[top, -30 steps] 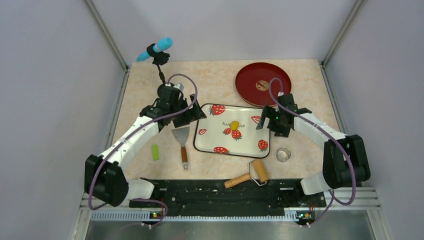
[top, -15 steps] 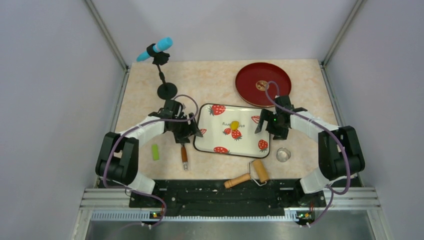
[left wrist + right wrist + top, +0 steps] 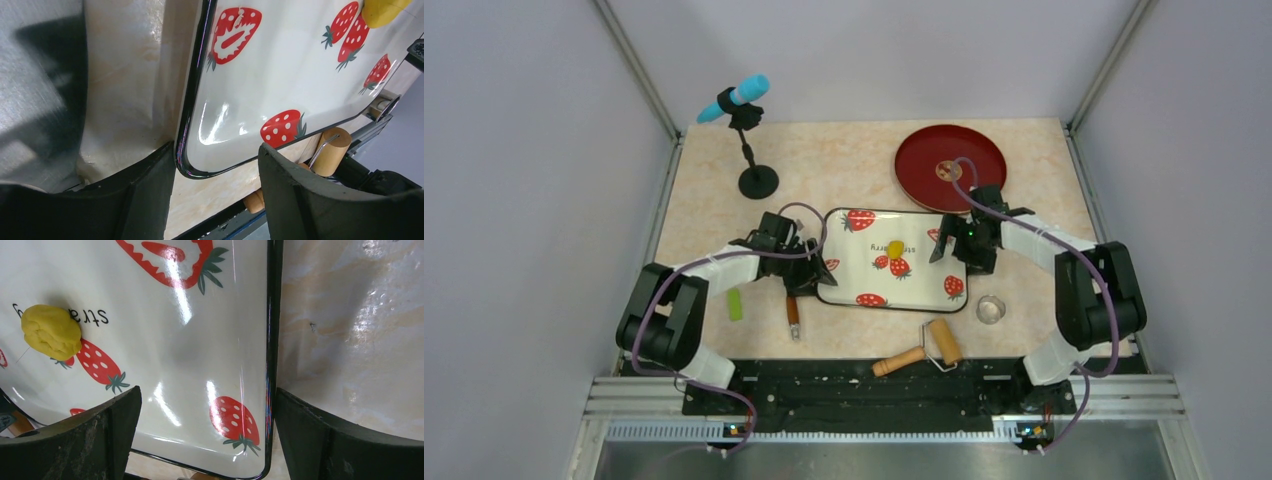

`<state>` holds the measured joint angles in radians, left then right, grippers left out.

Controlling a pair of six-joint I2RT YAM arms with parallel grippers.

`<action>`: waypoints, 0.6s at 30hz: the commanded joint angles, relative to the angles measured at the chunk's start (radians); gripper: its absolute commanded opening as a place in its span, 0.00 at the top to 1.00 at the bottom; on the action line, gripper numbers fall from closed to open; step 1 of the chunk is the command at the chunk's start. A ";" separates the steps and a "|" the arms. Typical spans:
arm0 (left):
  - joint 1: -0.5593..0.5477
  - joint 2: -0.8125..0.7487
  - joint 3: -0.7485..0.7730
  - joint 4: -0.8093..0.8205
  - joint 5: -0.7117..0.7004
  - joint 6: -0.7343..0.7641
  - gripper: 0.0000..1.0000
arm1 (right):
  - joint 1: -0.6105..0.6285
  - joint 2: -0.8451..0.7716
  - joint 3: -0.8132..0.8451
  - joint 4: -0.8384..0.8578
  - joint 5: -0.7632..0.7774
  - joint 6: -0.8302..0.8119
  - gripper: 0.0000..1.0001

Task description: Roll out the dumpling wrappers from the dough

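Dough point(image 3: 51, 332): yellow lump mid-tray point(image 3: 270, 315), well apart from both grippers.
Left gripper point(image 3: 217, 152): jaws apart, astride near-left corner rim.
Right gripper point(image 3: 207, 394): gaping wide, astride right rim.

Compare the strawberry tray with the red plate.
The strawberry tray is a rounded rectangle, white with red prints and a dark rim; the red plate is round and dark red. The tray carries the dough lump; the plate shows only a small brownish spot at its centre. The tray sits mid-table; the plate lies behind it, farther right. Both lie flat on the table.
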<state>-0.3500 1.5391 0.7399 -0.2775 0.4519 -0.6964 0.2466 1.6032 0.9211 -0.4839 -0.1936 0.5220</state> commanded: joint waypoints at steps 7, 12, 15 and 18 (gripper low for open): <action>-0.037 -0.052 -0.045 0.032 -0.014 -0.038 0.33 | 0.025 0.070 0.043 0.022 -0.017 -0.003 0.01; -0.048 -0.119 -0.020 -0.128 -0.173 -0.010 0.19 | 0.025 0.030 0.032 -0.022 0.110 0.000 0.01; -0.089 -0.207 -0.009 -0.209 -0.272 -0.004 0.17 | 0.024 -0.004 0.026 -0.058 0.187 -0.012 0.01; -0.164 -0.290 0.005 -0.260 -0.328 -0.012 0.17 | 0.024 -0.052 0.017 -0.076 0.231 -0.015 0.01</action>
<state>-0.4393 1.3674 0.7151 -0.4274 0.2478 -0.7151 0.2653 1.6165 0.9493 -0.5220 -0.0853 0.5220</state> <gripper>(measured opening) 0.831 0.988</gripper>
